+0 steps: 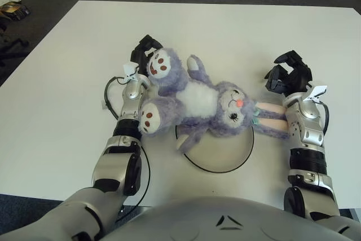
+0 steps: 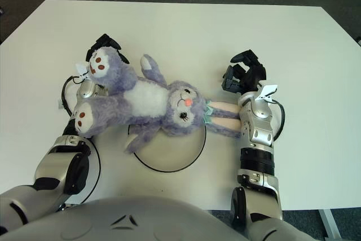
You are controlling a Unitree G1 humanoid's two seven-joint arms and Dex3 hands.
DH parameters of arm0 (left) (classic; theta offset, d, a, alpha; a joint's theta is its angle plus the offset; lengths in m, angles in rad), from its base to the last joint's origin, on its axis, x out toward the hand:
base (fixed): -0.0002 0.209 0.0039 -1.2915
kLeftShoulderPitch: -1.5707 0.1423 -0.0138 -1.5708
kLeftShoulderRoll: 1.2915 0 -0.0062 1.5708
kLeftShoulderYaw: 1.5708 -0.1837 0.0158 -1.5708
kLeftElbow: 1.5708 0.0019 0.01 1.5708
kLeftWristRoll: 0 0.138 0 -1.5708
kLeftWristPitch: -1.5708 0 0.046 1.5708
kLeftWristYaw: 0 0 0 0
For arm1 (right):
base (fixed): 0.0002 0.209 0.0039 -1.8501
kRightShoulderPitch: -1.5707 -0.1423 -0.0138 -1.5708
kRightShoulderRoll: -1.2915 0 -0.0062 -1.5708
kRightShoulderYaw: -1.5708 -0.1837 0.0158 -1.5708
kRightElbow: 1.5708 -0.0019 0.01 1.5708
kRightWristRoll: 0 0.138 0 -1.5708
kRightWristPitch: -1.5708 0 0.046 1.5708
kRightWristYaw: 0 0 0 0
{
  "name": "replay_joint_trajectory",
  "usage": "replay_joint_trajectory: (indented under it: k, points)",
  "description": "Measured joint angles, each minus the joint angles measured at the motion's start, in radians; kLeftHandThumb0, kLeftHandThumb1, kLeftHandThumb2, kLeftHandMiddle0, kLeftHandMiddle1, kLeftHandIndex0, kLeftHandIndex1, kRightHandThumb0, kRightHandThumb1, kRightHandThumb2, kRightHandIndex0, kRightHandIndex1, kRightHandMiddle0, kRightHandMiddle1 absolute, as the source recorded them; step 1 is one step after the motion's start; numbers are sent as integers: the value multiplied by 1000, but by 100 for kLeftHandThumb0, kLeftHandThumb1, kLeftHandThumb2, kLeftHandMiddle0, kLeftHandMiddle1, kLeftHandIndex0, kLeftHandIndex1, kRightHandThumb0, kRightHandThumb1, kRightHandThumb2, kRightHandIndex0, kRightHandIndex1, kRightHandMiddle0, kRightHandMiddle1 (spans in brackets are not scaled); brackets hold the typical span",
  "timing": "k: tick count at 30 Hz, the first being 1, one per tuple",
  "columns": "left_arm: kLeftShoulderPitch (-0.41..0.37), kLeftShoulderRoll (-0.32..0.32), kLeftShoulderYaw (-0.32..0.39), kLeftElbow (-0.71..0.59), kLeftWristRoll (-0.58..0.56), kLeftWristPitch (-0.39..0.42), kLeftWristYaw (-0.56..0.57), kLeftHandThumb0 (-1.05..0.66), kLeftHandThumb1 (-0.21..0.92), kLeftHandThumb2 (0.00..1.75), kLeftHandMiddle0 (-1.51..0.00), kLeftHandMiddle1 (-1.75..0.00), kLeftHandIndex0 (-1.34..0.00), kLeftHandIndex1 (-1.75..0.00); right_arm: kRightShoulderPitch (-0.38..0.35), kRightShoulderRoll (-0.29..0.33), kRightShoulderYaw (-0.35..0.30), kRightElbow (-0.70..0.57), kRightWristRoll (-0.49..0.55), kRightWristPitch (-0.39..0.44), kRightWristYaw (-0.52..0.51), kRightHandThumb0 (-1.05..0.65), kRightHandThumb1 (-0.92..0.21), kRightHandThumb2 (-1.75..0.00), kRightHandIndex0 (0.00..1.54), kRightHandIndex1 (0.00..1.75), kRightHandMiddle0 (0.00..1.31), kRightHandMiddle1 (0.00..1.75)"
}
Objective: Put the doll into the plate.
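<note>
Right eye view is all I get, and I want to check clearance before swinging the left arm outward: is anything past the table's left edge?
Observer: Yes. The left eye view shows a small brown and gold thing on the dark floor beyond the table's far left corner; I cannot tell what it is.
Operator: Anything nearer along that edge?
Observer: Dark thin shapes lie on the floor there, well apart from the left hand at the doll's upper foot. The right hand shows right of the doll.

You look down from the robot's head at the white table [image 1: 67, 105], facing forward. Both eye views share nearly the whole tabletop around the plate [image 1: 217, 153]; the right eye sits slightly rightward.
</note>
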Motion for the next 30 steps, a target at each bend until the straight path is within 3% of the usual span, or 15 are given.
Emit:
replay_joint_trajectory:
  k: [7,15,20,25,30]
  points:
    - [21,-4,-1,-37,-1,23,0,0,-3,161,-97,-144,-67,-175,20,15,15,-30,-3,32,-26,-1,-10,-157,73,174,58,174]
    - [47,-11,-4,-95,-15,57,-9,0,-3,165,-92,-158,-66,-175,34,32,25,-82,-6,82,-66,-1,-6,-160,77,175,63,170]
    - [62,-16,-7,-121,-23,75,-28,0,-2,166,-88,-165,-65,-175,46,80,25,-122,-6,128,-133,-1,0,-165,82,175,69,166]
    - [76,-20,-15,-139,-23,85,-37,0,-1,167,-85,-169,-64,-175,53,126,27,-136,-10,120,-184,-1,6,-171,85,175,74,166]
    - [88,-24,-20,-151,-23,90,-40,0,1,165,-84,-167,-64,-175,60,144,32,-132,-11,53,-181,-1,8,-174,87,175,76,166]
